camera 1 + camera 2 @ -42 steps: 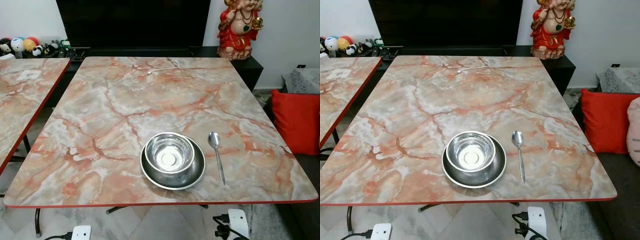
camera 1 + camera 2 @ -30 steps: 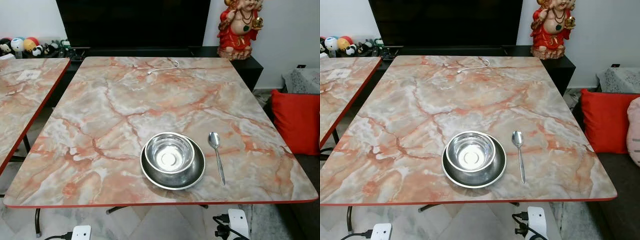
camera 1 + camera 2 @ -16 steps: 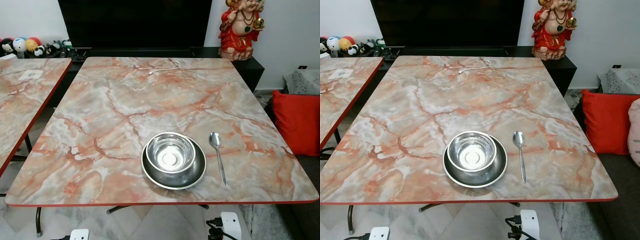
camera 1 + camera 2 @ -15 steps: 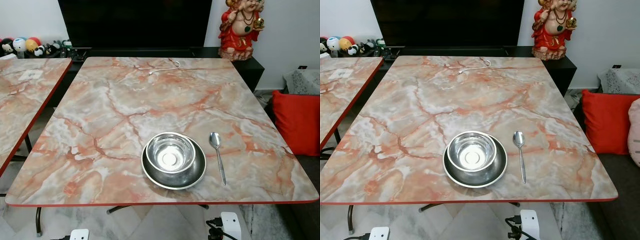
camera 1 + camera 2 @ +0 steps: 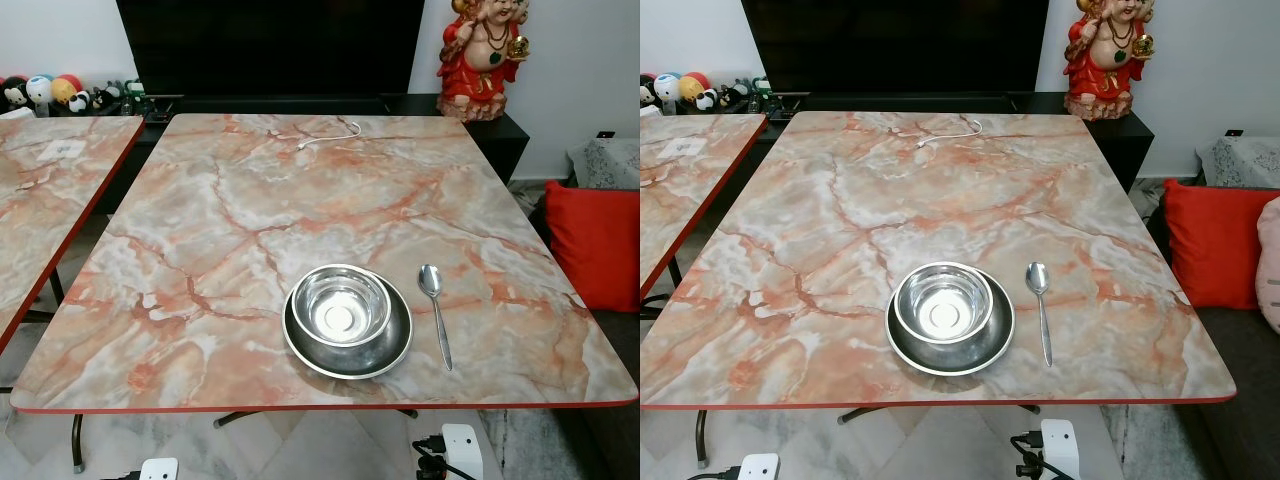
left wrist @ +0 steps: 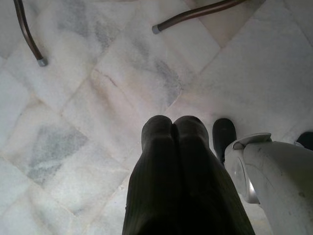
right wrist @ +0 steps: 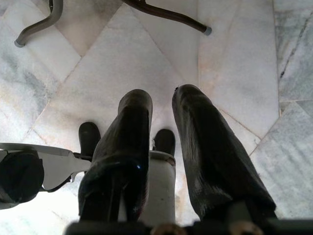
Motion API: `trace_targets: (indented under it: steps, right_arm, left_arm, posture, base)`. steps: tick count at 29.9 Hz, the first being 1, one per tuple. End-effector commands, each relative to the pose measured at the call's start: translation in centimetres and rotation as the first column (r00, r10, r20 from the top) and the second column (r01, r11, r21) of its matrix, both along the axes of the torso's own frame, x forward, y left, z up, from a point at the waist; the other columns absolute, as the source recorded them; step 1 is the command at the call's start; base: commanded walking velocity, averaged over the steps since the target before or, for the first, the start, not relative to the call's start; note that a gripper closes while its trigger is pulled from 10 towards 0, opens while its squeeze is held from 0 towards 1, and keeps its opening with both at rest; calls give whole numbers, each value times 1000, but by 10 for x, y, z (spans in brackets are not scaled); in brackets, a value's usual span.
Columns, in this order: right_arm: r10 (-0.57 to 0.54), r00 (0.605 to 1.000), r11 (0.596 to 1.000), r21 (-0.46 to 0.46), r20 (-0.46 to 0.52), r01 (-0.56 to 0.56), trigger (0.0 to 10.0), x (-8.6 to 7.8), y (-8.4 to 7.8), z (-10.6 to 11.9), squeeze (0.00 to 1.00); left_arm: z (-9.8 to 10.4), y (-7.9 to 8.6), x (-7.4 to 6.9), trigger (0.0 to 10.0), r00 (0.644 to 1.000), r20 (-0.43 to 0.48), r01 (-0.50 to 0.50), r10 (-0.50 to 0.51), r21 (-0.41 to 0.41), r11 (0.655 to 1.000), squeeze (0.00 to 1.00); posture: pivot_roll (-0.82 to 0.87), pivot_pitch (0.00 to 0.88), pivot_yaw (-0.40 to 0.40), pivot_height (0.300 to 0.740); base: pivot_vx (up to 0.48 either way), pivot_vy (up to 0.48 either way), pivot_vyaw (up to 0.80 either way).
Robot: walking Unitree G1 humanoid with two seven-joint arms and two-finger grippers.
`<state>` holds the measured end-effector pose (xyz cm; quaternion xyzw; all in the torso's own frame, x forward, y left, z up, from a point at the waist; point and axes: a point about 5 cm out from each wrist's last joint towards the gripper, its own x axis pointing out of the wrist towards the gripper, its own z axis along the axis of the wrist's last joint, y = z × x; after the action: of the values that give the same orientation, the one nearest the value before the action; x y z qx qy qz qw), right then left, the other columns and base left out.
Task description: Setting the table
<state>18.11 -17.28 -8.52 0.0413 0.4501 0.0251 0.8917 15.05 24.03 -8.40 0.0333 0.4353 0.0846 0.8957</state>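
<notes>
Left eye view is looking down on a marble-patterned bench (image 5: 250, 210) with a red edge; a steel bowl (image 5: 340, 305) is sitting inside a steel plate (image 5: 348, 348) near the front edge, right of centre. A spoon (image 5: 434, 308) is lying flat just beside the plate on its right, apart from it, bowl end pointing away from the robot. A white cable (image 5: 330, 135) is lying near the far edge. A second bench (image 5: 45, 190) of the same pattern is standing to the left. Beyond the far edge, a dark TV screen (image 5: 270, 45) and a red figurine (image 5: 480, 60) are standing on a low black unit; a red cushion (image 5: 592, 242) is lying to the right. Left wrist view: the left claw (image 6: 172, 128) is hanging over white marble floor (image 6: 73, 112), fingers pressed together, holding nothing. Right wrist view: the right claw (image 7: 161, 105) is hanging over the same floor, fingers parted with a gap between the tips, empty.
</notes>
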Motion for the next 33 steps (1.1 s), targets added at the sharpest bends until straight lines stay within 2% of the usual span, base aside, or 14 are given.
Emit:
trace_targets:
  steps: [1,30,33]
  right_arm:
    - [2,1000,1000,-1,-1,-2,10000,-1,-1,0,0]
    - [32,999,999,-5,7,-32,10000,0,0,1,0]
    - [28,1000,1000,-2,9,-28,10000,0,0,1,0]
  left_arm:
    - [-2,1,-5,10000,1000,-9,-6,6,-5,1000,0]
    - [-2,2,-6,10000,999,-21,-27,26,-12,1000,0]
    - [-3,2,-6,10000,999,-26,-26,26,-12,1000,0]
  posture:
    - [-19,0,7,740]
    - [-17,0,7,740]
    - [-17,0,7,740]
  base:
    - [0,0,0]
    - [0,0,0]
    - [0,321,800]
